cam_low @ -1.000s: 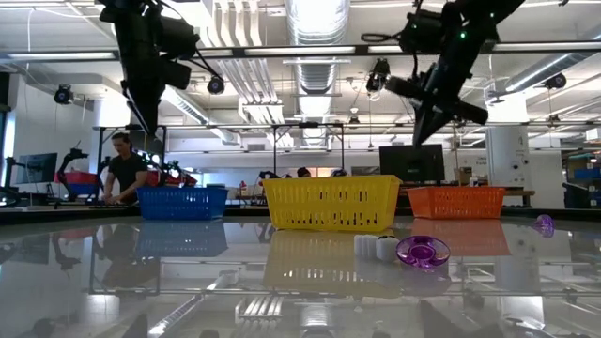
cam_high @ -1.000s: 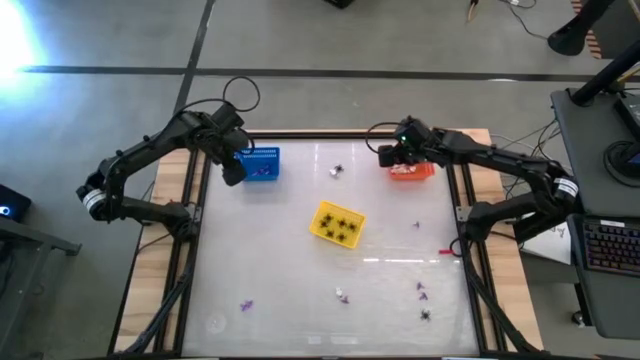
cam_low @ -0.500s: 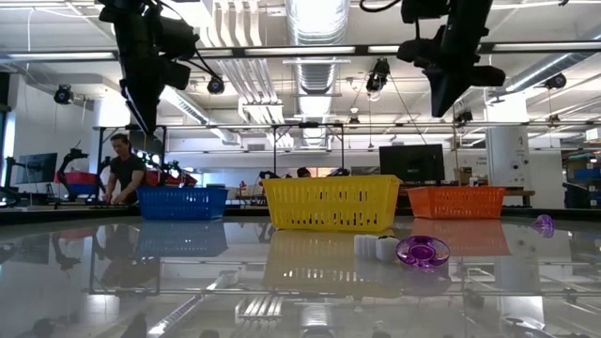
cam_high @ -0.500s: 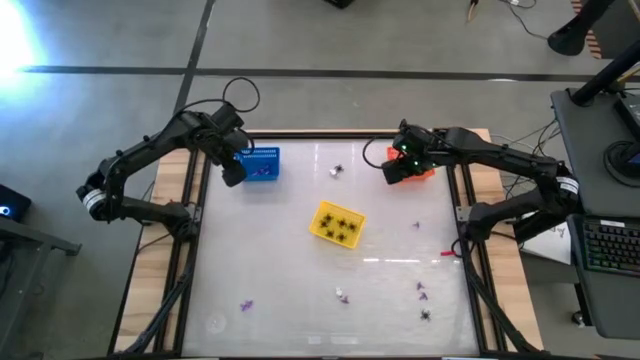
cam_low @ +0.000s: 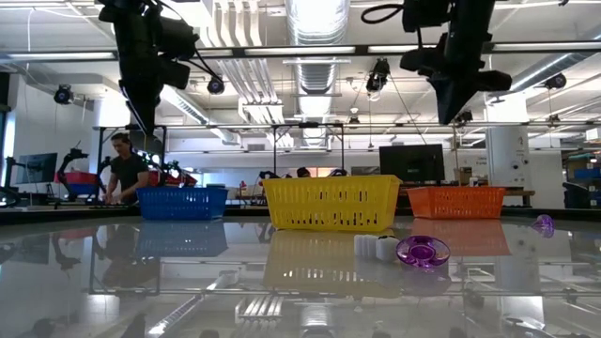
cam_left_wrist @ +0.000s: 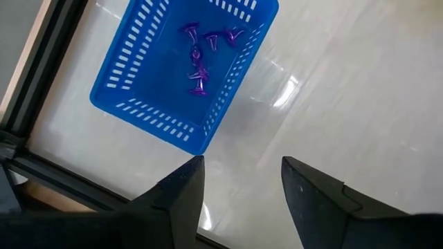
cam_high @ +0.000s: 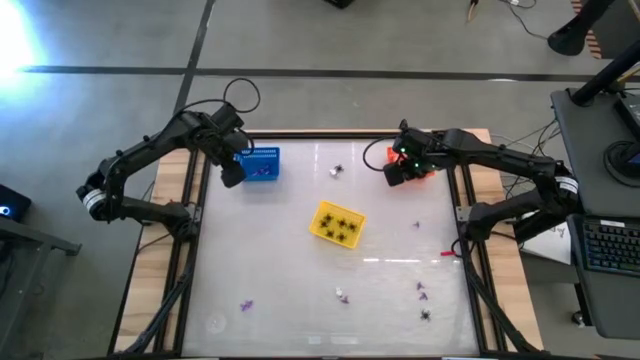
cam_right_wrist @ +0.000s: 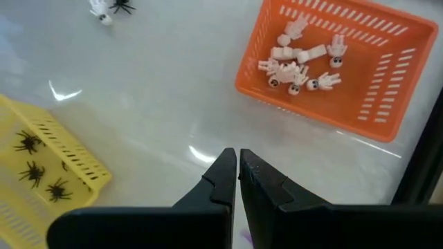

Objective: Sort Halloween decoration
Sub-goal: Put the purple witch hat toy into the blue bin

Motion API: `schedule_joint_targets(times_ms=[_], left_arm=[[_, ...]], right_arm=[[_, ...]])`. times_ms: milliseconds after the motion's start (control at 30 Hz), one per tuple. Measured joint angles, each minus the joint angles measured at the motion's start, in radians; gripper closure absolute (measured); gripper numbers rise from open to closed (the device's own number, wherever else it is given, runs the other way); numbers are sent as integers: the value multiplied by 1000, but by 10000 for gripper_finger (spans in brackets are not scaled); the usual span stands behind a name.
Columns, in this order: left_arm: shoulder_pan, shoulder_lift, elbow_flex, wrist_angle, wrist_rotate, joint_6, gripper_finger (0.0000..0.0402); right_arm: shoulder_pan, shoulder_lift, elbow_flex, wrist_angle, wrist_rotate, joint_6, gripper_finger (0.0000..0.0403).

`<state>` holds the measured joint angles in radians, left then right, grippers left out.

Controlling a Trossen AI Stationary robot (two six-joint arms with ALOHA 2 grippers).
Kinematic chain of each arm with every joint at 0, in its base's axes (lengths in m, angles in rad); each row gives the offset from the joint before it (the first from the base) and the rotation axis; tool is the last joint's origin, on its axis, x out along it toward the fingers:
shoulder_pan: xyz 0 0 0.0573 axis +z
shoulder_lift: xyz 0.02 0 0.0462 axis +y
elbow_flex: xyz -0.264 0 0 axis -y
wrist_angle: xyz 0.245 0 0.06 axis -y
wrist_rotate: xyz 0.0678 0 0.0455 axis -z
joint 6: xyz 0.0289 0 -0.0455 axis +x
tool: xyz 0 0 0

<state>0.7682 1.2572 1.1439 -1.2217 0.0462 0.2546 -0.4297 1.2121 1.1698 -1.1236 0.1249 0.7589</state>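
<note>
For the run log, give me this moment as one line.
left gripper: open, empty, beside blue basket | right gripper: shut, empty, near orange basket | loose pieces: on table

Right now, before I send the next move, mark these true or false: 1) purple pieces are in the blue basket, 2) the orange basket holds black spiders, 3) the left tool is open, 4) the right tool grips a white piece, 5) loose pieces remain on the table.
1) True: purple pieces lie in the blue basket.
2) False: the orange basket holds white pieces; the spiders are in the yellow basket.
3) True: the left tool is open.
4) False: the right tool is shut on nothing.
5) True: loose pieces remain on the table.
</note>
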Motion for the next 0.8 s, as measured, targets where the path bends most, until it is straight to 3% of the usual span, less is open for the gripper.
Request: schedule_joint_targets(times_ms=[200,433,800], left_arm=[[0,0,0,0,0,32,225],[0,0,0,-19,0,42,225],[0,0,0,-16,-1,52,225]], right_arm=[[0,0,4,-23,-29,-32,390],[0,22,3,-173,-37,-45,390],[0,27,3,-173,-55,49,390]])
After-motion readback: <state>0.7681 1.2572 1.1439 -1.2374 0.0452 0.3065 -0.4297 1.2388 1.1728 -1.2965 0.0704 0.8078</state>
